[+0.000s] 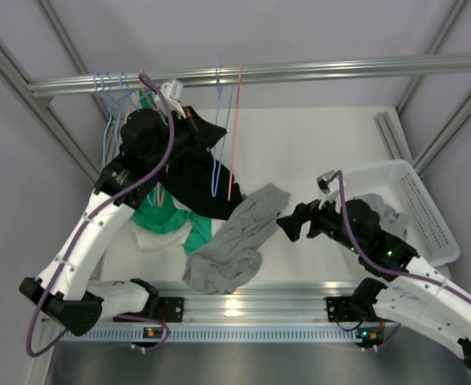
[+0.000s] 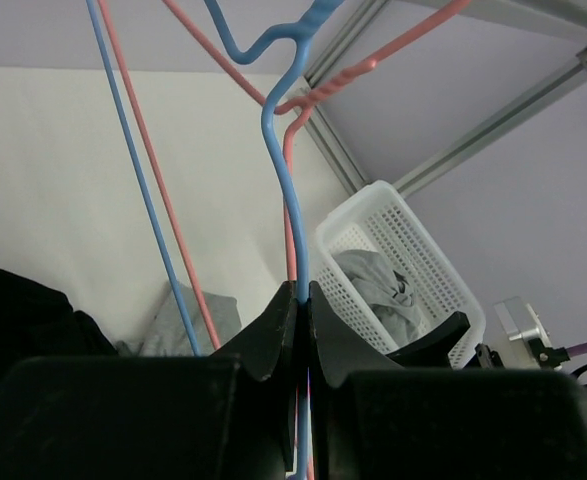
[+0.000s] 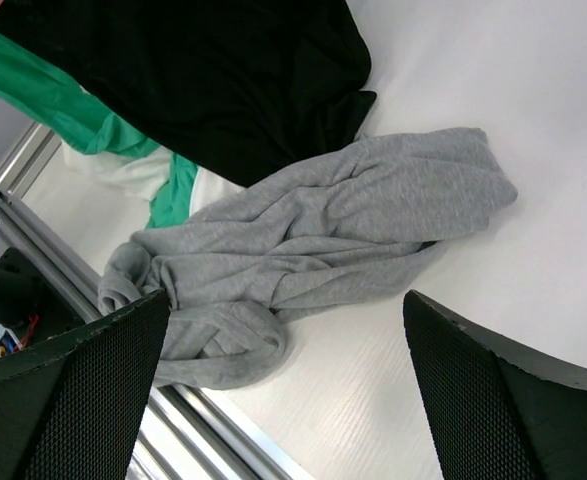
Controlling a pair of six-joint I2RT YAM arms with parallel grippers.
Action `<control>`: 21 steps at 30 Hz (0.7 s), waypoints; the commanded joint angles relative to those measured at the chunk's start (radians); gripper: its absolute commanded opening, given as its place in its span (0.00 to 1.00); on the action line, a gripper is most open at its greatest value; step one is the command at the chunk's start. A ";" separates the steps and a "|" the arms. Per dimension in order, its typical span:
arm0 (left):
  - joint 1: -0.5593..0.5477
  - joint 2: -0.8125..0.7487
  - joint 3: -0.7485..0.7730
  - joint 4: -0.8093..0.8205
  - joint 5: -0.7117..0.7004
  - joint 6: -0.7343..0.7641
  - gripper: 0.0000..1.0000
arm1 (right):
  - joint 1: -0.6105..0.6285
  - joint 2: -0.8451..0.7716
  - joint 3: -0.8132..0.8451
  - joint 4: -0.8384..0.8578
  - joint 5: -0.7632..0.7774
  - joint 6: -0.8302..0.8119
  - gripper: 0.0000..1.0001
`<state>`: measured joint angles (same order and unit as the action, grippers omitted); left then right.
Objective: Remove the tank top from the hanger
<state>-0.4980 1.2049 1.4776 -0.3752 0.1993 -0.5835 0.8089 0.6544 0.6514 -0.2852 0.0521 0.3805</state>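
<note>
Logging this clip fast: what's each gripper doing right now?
Left gripper: closed, jaws pinching the blue hanger.
Right gripper: open, holding nothing, above the gray garment.

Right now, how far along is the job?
Done: the left end effector is shut on the blue hanger. In hand: holding it steady. The black top is off it, and the open right end effector, above a gray garment, holds nothing.
</note>
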 commanded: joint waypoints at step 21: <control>-0.030 -0.185 -0.218 0.044 -0.136 -0.023 0.99 | 0.024 0.269 -0.099 0.339 -0.166 0.021 0.99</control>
<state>-0.5251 1.1198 1.2819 -0.3447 0.1143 -0.6292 0.8104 0.8566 0.5835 -0.1204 -0.0639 0.3965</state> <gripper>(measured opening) 0.965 0.992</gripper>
